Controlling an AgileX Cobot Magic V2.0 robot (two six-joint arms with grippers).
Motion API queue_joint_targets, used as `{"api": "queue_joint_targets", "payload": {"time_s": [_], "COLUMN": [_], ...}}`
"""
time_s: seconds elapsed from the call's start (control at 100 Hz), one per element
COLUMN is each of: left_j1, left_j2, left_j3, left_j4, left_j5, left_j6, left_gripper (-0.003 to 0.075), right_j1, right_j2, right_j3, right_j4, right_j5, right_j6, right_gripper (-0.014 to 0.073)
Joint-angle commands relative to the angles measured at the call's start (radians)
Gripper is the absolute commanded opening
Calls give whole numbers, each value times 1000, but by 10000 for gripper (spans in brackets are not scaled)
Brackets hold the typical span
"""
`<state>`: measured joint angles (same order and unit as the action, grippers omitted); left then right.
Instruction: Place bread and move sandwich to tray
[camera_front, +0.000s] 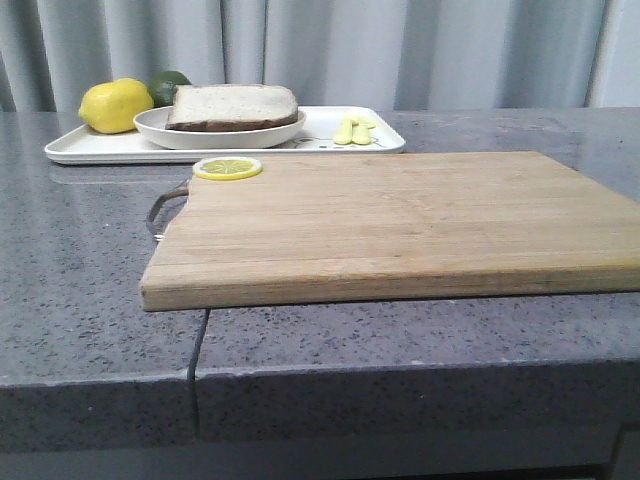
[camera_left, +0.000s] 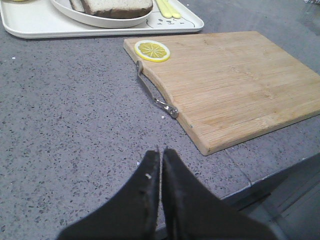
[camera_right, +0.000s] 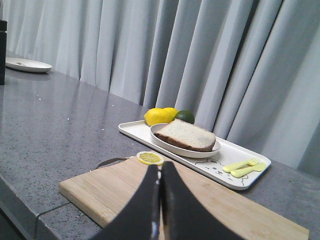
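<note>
Front view shows the grey speckled bench (camera_front: 80, 290) carrying a bare wooden cutting board (camera_front: 420, 225) in the foreground, a metal handle (camera_front: 163, 208) at its left end. Behind it lies the white tray (camera_front: 90, 148), and on it the round white plate (camera_front: 225, 133) holding the sandwich (camera_front: 233, 106), top bread slice in place. A lemon (camera_front: 116, 105) and a lime (camera_front: 168, 84) sit at the tray's left, yellow cutlery (camera_front: 354, 131) at its right, and a lemon slice (camera_front: 228, 168) on the board's far left corner. Both the left gripper (camera_left: 160, 152) and right gripper (camera_right: 159, 172) are pressed together, holding nothing, well apart from the tray. The task looks finished; the next move probably calls only for keeping clear.
</note>
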<state>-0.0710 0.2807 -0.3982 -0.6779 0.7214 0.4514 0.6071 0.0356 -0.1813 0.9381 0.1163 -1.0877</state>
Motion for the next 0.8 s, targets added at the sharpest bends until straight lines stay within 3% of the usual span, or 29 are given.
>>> {"api": "queue_joint_targets", "payload": {"time_s": [0.0,0.29,0.4,0.5,0.69,0.79], "left_j1": [-8,-8,10,34,86,96], "left_j2": [8,5,-43,-107,-190,-232], "left_j3": [-26,-26,-23,7,159,250], "left_j4": [-39,-39,77,231,266,346], "left_j5": [-48,-56,-114,-231,-487,-619], "left_j6": [3,3,3,3,-35,-124], "left_gripper": [-20,-20,-20,-20,-19,-19], "right_j1": [3,3,3,3,3,3], "right_j2": [9,9,9,9,9,9], "right_j3": [-26,-26,-26,-26,-26,-26], "right_j4": [12,12,12,12,12,12], "right_j5": [-56,-56,-56,-56,-56,-56], "right_j6": [-8,-8,-8,-8,-8,-8], "right_gripper": [-62,-62,-62,-62,-62,-62]}}
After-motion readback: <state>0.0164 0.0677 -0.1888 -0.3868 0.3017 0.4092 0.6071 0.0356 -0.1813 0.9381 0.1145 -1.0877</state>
